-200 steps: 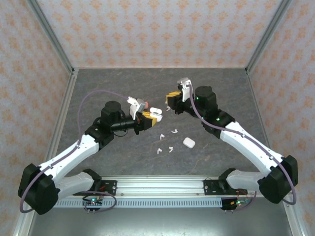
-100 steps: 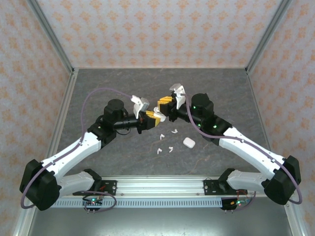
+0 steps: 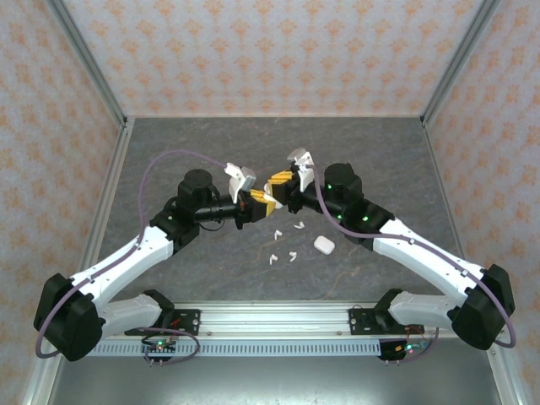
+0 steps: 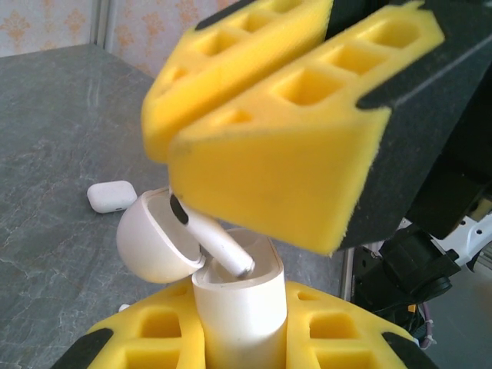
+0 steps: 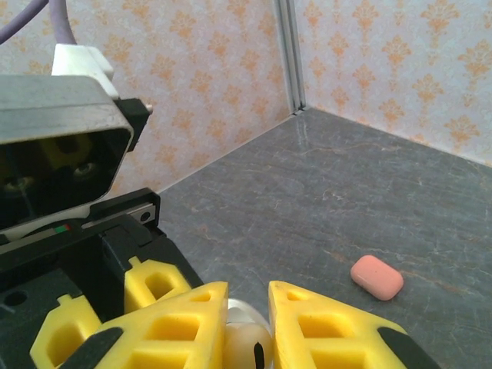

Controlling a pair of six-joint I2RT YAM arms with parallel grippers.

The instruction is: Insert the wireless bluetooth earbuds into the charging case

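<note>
Earbud meets case above the table (image 3: 380, 160)
The right gripper (image 3: 278, 183) is clenched on a white earbud (image 4: 211, 240), its stem dipping into the open charging case (image 4: 240, 304) grasped between the left gripper (image 3: 253, 201) pads; loose earbuds (image 3: 293, 255) lie below.

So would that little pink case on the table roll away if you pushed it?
Probably not: the pink case lies flat on the table, so it would likely slide rather than roll. Its rounded corners and smooth-looking shell may make it slippery to pinch. It looks small, so it is probably light.
</note>
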